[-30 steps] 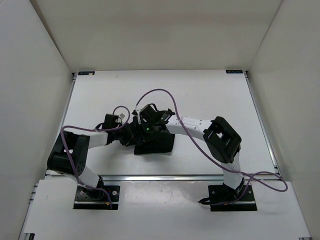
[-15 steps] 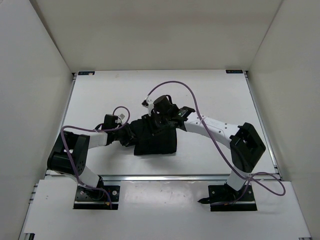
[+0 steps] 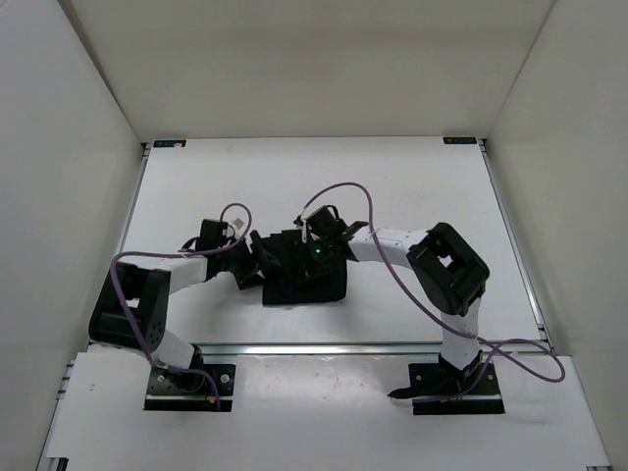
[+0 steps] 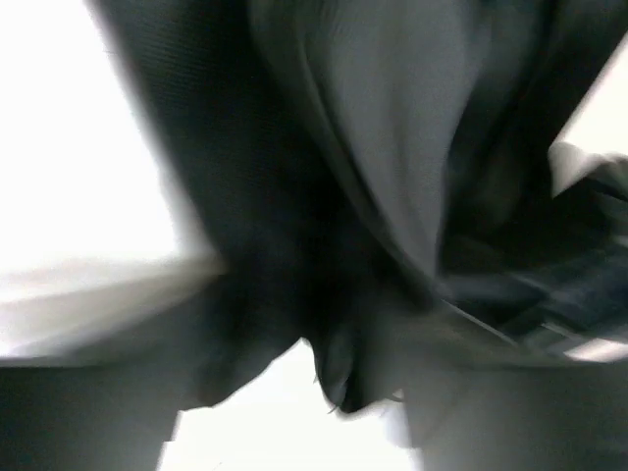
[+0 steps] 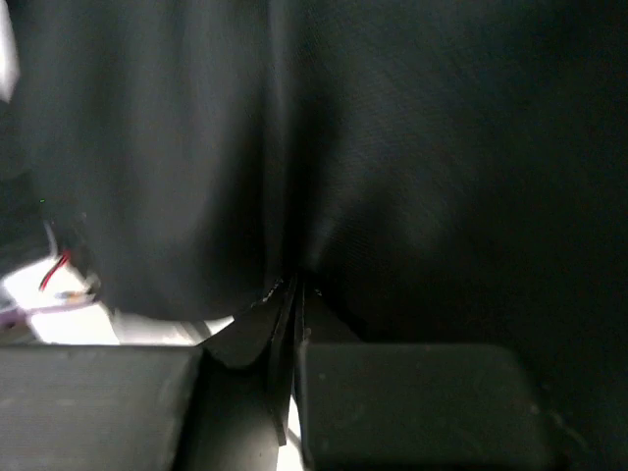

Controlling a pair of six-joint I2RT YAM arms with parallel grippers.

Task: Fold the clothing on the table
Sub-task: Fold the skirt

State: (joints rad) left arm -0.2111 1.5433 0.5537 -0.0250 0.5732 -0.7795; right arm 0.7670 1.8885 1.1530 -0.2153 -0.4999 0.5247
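Black fabric is the item I am inspecting. The clothing (image 3: 306,285) is lying folded in a compact stack just below the centre of the overhead frame, on the table (image 3: 422,186), and both arms are reaching into it from either side.

End effectors: the right gripper (image 5: 290,334) is showing its jaws fully closed. In its wrist view the cloth is puckering into the seam between them, so I am judging it to be pinching a thin fold. The left gripper (image 3: 253,267) is sitting at the stack's left edge. Its jaws are parted wide and are not holding anything.

Risks I am flagging:
- The right pinch is looking shallow, so a quick lift could be pulling the fold free.
- The jaws may be trapping several layers, in which case the whole stack would be dragging along rather than folding.
- The two grippers are working very near each other, so a careless move could be knocking them together.
- The purple cable (image 3: 343,194) is looping over the stack and could be snagging it.

Views: the overhead is giving me the stack's outline and position, but black jaws are vanishing against black cloth. Only the right wrist view is revealing the pinch. The left wrist view is smeared, but is offering the parted jaws and dark folds against bright table.
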